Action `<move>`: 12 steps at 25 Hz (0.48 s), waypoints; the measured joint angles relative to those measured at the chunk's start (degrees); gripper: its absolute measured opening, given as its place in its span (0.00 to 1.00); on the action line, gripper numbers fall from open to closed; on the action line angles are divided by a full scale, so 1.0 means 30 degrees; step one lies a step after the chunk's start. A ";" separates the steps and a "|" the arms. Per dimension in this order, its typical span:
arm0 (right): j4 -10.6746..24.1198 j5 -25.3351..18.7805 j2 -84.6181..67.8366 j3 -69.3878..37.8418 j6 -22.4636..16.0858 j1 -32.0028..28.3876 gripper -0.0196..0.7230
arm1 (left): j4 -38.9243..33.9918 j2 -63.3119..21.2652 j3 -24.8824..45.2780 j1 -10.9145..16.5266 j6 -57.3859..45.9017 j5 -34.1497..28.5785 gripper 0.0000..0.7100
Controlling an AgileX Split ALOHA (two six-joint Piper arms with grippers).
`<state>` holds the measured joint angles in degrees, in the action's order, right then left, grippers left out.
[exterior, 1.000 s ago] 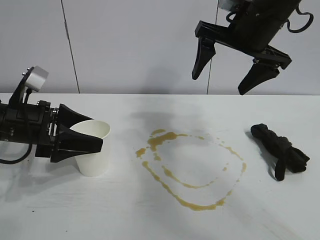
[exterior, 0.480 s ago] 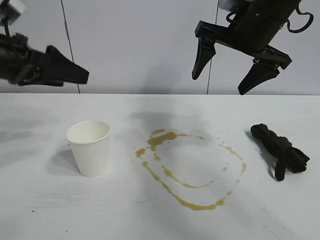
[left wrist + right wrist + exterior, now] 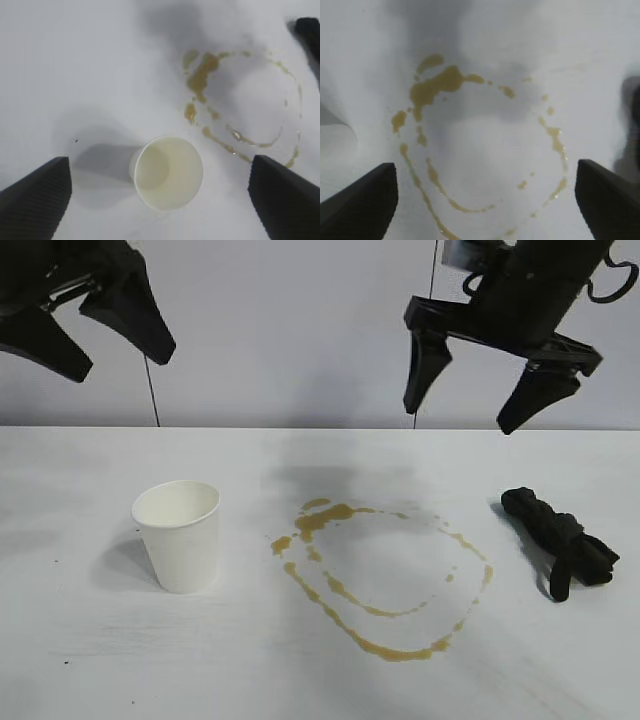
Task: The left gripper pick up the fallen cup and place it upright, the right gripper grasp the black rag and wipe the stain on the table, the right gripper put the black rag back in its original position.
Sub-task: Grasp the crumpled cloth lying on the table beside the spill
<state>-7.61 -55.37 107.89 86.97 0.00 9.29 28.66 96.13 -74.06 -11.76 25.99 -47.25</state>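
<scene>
The white paper cup (image 3: 178,536) stands upright on the white table (image 3: 90,660), left of the stain; from above it shows as an open mouth (image 3: 167,172). My left gripper (image 3: 118,355) hangs open high above the cup, holding nothing; in its own view the gripper (image 3: 162,200) frames the cup far below. The yellowish-brown stain (image 3: 385,575) forms a ring at the table's middle, also seen as a stain (image 3: 470,150) in the right wrist view. The black rag (image 3: 560,540) lies bunched at the right. My right gripper (image 3: 463,420) is open, high above the stain's right part.
A grey wall with vertical seams (image 3: 250,330) runs behind the table. Bare white tabletop lies in front of the cup and the stain. A dark edge of the rag (image 3: 307,30) shows in the left wrist view.
My left gripper let go of the upright cup, then rose and turned its fingers downward. The right gripper shifted slightly to the right and leveled out. Cup, stain and rag stayed put.
</scene>
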 joint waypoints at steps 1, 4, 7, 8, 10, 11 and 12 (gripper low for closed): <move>0.0432 -0.0070 -0.0043 0.0000 0.0000 -0.0492 0.89 | -0.0125 0.0000 -0.0017 0.0000 -0.0106 -0.0085 0.98; 0.1041 -0.0087 -0.0109 0.0000 0.0000 -0.2064 0.88 | -0.0142 0.0000 -0.0017 0.0000 -0.0181 -0.0263 0.98; 0.1196 -0.0049 -0.0109 -0.0342 0.0197 -0.3315 0.84 | -0.0142 0.0000 -0.0017 0.0000 -0.0205 -0.0303 0.98; 0.1195 -0.0012 -0.0109 -0.0558 0.0278 -0.3571 0.84 | -0.0142 0.0000 -0.0017 0.0000 -0.0205 -0.0303 0.98; 0.1195 0.0335 -0.0109 -0.1315 0.0413 -0.3773 0.83 | -0.0142 0.0000 -0.0017 0.0000 -0.0219 -0.0303 0.98; 0.1156 0.0609 -0.0109 -0.1778 0.0461 -0.3786 0.83 | -0.0142 0.0000 -0.0017 0.0000 -0.0229 -0.0303 0.98; 0.1068 0.0983 -0.0086 -0.2160 0.0483 -0.3769 0.83 | -0.0142 0.0000 -0.0017 0.0000 -0.0244 -0.0303 0.98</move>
<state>-4.40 -52.42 107.63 80.49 1.45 -2.02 28.23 96.13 -74.11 -11.76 25.26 -48.16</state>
